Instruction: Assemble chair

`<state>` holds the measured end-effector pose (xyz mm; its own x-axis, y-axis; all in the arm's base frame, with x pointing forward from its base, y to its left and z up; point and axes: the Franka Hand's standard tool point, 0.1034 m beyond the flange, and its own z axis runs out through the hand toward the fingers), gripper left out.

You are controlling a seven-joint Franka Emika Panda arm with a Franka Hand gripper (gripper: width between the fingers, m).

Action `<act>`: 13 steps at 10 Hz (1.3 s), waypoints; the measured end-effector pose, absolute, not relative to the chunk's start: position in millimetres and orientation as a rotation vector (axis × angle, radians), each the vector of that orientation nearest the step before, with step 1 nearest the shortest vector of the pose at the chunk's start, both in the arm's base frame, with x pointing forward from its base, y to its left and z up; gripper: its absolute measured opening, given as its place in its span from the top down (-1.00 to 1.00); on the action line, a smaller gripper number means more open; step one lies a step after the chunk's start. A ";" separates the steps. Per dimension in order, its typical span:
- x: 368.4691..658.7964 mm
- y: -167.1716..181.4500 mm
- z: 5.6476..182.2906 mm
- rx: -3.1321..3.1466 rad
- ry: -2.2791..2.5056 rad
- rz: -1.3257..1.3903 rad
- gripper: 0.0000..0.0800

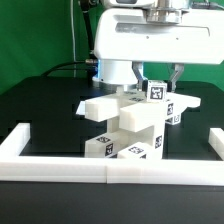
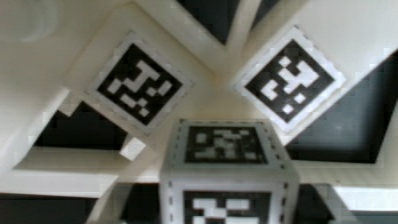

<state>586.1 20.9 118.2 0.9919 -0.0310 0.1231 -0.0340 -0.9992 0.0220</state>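
Exterior view: half-built chair (image 1: 122,125) mid-bench (image 1: 40,105), inside border wall (image 1: 60,160). Fingers (image 1: 177,72) straddle topmost tagged block (image 1: 156,91), probably to seat it; block is clamped.

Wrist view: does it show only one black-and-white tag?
No, four tags show on the chair: two on slanted faces and two on the central block.
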 end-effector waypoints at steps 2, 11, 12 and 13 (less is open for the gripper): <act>586.0 20.9 118.1 3.108 -0.268 0.194 0.28; 587.2 18.8 117.1 2.893 -1.314 0.185 0.28; 587.2 19.1 117.1 2.866 -1.380 0.184 0.28; 587.2 19.9 117.1 2.825 -1.472 0.181 0.28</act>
<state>587.2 19.9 117.1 0.5683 -0.8192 0.0775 -0.8136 -0.5735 -0.0959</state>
